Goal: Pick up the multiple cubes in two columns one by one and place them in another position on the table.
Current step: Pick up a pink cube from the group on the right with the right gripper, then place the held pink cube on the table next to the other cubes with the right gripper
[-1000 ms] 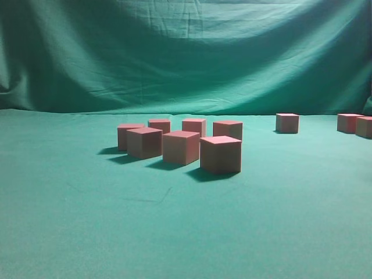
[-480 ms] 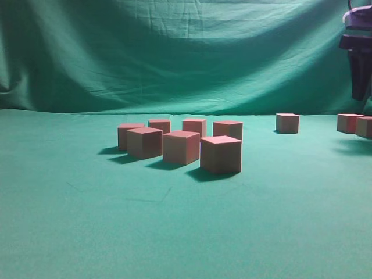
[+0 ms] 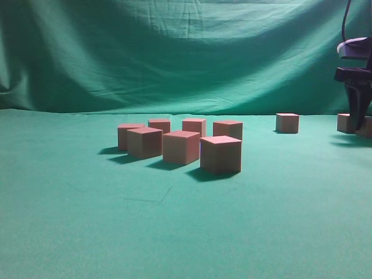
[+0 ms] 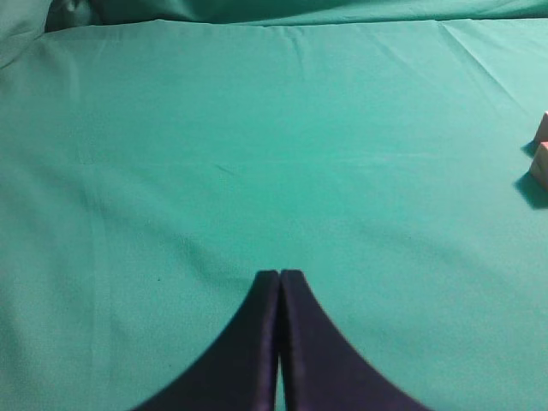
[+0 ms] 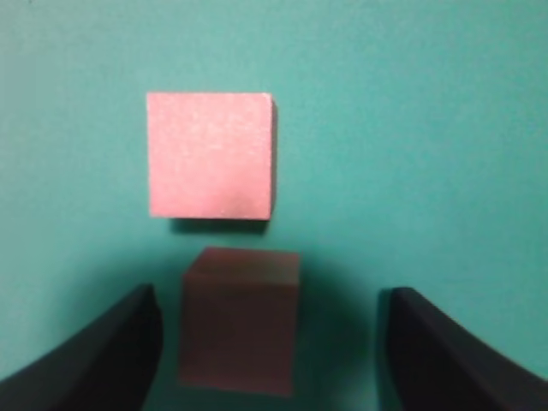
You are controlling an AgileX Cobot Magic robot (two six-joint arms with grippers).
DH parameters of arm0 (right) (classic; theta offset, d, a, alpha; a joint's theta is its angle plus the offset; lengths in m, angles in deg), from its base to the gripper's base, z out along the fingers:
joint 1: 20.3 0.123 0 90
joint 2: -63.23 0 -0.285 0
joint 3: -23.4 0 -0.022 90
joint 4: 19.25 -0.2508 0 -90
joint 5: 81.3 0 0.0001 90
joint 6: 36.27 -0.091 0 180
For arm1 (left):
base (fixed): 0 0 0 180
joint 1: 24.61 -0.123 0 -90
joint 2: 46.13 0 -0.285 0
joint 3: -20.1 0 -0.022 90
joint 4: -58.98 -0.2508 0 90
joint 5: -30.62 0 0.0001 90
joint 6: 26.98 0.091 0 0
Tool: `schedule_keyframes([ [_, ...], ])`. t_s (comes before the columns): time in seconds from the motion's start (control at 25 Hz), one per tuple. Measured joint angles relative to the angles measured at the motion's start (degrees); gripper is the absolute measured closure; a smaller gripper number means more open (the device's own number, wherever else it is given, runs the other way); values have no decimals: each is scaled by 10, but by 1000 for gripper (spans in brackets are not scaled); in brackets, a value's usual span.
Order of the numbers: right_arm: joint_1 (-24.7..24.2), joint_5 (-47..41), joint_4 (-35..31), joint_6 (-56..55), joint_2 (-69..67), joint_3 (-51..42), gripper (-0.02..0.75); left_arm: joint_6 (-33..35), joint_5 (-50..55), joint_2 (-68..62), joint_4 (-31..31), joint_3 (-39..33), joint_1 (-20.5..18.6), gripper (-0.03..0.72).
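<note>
The right end effector (image 3: 358,119) is cut off at the right edge of the exterior view and partly hides two cubes (image 3: 344,122) there. Its fingers are spread wide, one shadowed cube (image 5: 240,330) seen between them, ungripped. Ten cubes can be counted on the desk (image 3: 174,221): seven clustered mid-frame (image 3: 181,142), one alone (image 3: 287,122). The left end effector (image 4: 280,282) is pressed together.

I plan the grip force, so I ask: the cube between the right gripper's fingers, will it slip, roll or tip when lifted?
The cube has flat faces and sharp edges, so it should not roll. Its matte, slightly grainy surface probably grips well. It looks like light foam, perhaps squashable, so the open right gripper likely needs only gentle force.
</note>
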Motion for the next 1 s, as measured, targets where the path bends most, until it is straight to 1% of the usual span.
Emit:
schedule_keyframes([
  [0.04,0,1,0,0,-2,0,194,0,0,0,0,0,0,688],
  [0.08,0,3,0,0,-6,0,254,0,0,0,0,0,0,688],
  [0.2,0,4,0,0,-11,4,359,0,0,0,0,0,0,688],
  [0.28,0,3,0,0,-14,4,461,0,0,0,0,0,0,688],
  [0.32,0,2,0,0,-14,4,479,0,0,0,0,0,0,688],
  [0.36,0,0,0,0,-14,4,469,0,0,0,0,0,0,688],
  [0.48,0,-17,-1,0,-12,7,469,0,0,0,0,0,0,688],
  [0.56,0,-38,-16,2,-1,13,469,0,0,0,0,0,0,688],
  [0.68,0,-67,-49,2,34,24,469,0,0,0,0,0,0,688],
  [0.88,1,-133,-142,3,115,30,469,0,0,0,0,0,0,688],
  [1.0,17,-161,-161,4,155,32,469,0,0,0,0,0,0,688],
])
